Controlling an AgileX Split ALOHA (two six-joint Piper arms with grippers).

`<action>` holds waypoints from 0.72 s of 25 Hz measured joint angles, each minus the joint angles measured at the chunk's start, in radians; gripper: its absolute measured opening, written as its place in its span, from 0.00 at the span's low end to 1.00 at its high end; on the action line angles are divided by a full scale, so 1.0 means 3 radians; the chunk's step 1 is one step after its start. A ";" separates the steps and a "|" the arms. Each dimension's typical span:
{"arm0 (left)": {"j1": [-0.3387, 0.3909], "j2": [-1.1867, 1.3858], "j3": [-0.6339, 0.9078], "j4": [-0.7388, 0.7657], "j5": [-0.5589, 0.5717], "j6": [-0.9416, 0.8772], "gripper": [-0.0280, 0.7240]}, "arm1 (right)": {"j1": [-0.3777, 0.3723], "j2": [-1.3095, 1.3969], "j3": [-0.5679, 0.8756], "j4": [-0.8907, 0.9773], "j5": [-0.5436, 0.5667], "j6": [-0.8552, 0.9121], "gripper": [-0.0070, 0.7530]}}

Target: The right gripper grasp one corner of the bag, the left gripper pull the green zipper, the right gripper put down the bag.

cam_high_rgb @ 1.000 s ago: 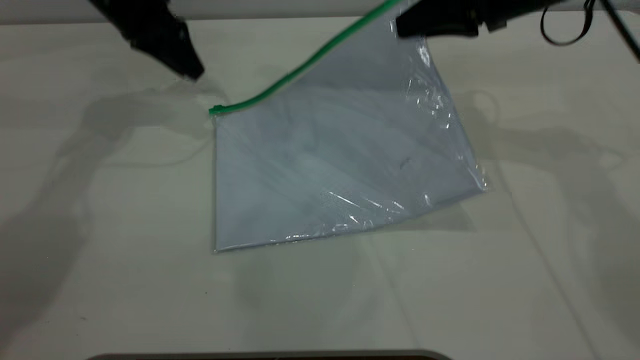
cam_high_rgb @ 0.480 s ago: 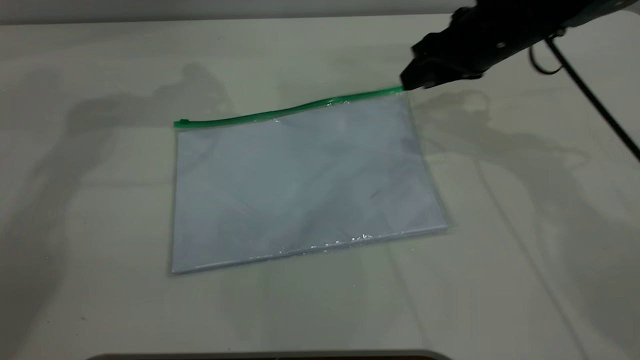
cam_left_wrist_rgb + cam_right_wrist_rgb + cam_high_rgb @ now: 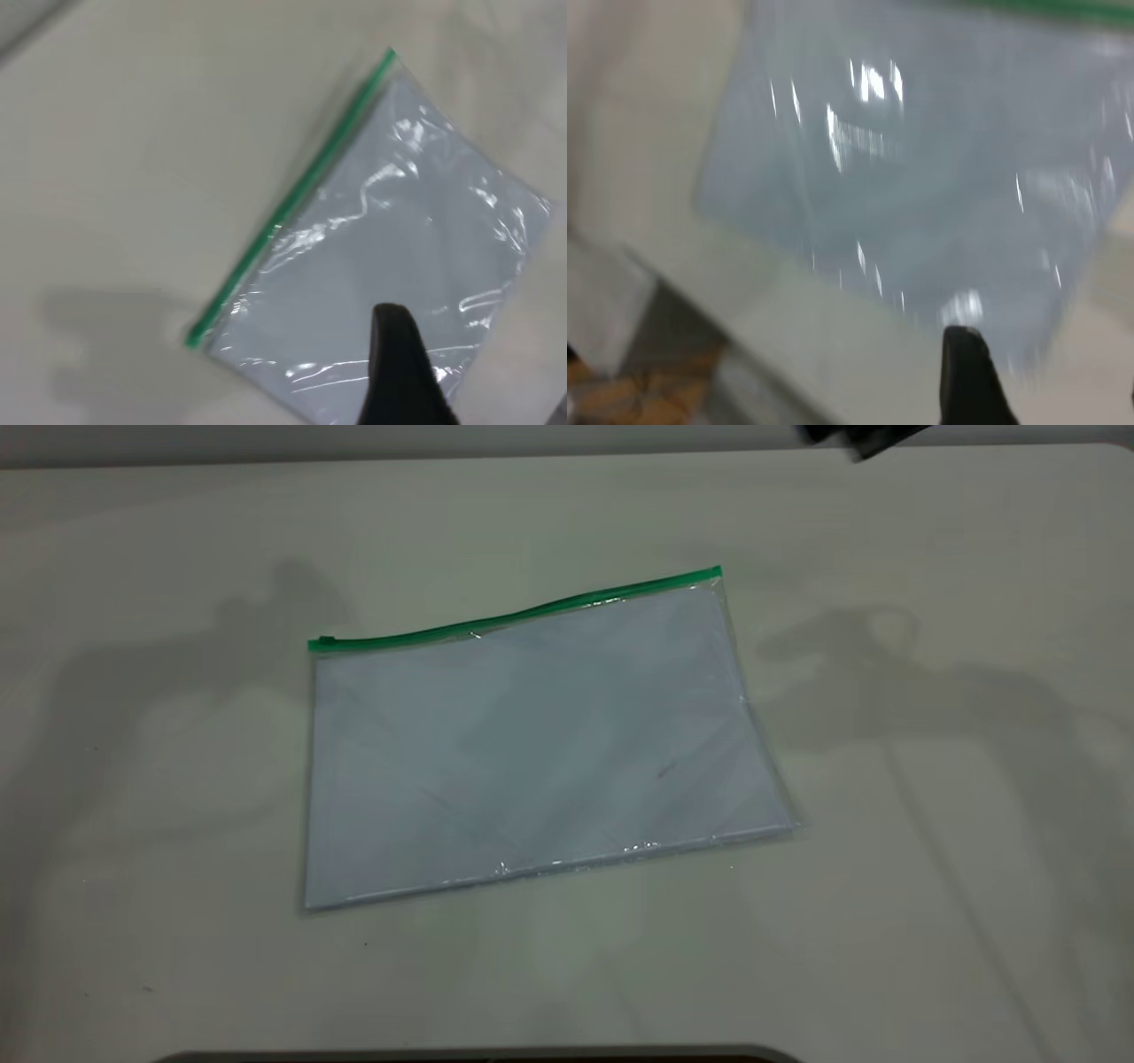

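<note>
The bag [image 3: 532,744] lies flat on the table, with pale blue-grey sheets inside. The green zipper [image 3: 514,615] runs along its far edge, with the slider tab [image 3: 323,642] at the left end. The corner of the bag [image 3: 716,574] at the right end lies free. Only a black bit of the right arm [image 3: 864,438] shows at the top right edge, well clear of the bag. The left arm is out of the exterior view. The left gripper [image 3: 474,367] hovers open and empty high over the bag [image 3: 381,248]. The right gripper [image 3: 1050,372] is open and empty above the bag [image 3: 921,159].
The pale table [image 3: 930,868] surrounds the bag on all sides. A dark rim [image 3: 478,1056] runs along the near table edge. The right wrist view shows the table edge and floor [image 3: 647,381] beyond the bag.
The right gripper lowered the bag flat, let go of the corner and drew away to the top right. The left gripper left the exterior view a second ago.
</note>
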 joint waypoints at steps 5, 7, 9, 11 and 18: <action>0.0000 -0.0499 0.0000 0.0421 0.0003 -0.0499 0.72 | 0.0006 -0.0833 0.0000 -0.0916 0.0582 0.0896 0.58; 0.0000 -0.0688 0.0000 0.0614 0.0003 -0.0785 0.72 | 0.0006 -0.1180 0.0000 -0.1191 0.0776 0.1149 0.58; 0.0000 -0.0853 0.0014 0.0805 0.0003 -0.1052 0.72 | 0.0006 -0.1488 0.0012 -0.1419 0.0833 0.1383 0.58; 0.0000 -0.1033 0.0091 0.0943 0.0003 -0.1257 0.72 | 0.0006 -0.1823 0.0069 -0.1627 0.0852 0.1586 0.58; 0.0000 -0.1661 0.1065 0.1219 0.0003 -0.1494 0.72 | 0.0006 -0.2885 0.0852 -0.1838 0.0889 0.1818 0.58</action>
